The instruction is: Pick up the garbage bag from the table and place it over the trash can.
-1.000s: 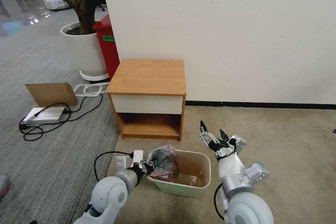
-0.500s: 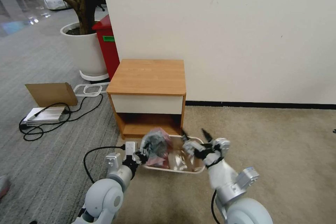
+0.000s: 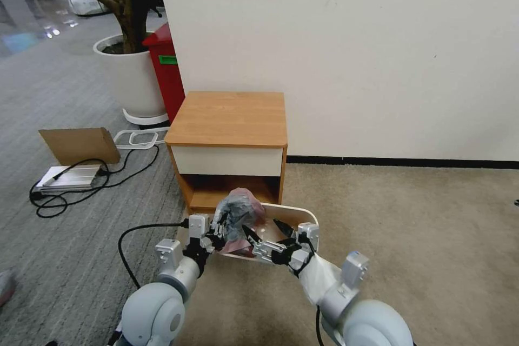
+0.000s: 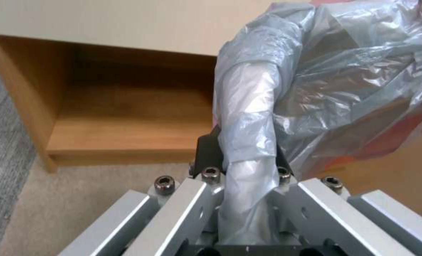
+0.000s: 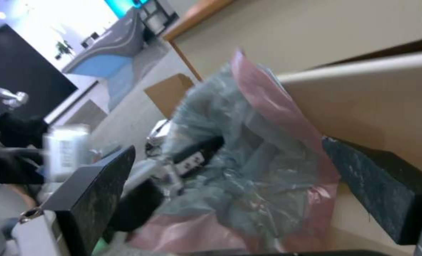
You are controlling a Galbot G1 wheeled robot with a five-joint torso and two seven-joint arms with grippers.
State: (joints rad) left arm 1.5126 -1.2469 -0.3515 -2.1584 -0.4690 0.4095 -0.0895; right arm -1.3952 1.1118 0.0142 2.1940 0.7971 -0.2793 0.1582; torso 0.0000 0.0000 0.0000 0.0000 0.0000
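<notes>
Spreading step in hand: left hand [image 3: 219, 238] pinched the garbage bag [image 3: 238, 216] bunched above the trash can [image 3: 292, 213] before the worktop [image 3: 230, 119], right hand [image 3: 265, 238] spread beside it; next, probably gripping the opposite edge.

Left gripper [image 3: 220, 238] clamps tight, arm reaching forward low; right gripper [image 3: 266, 237] angles in just beside it, fingers [image 5: 379, 185] spread wide.
</notes>
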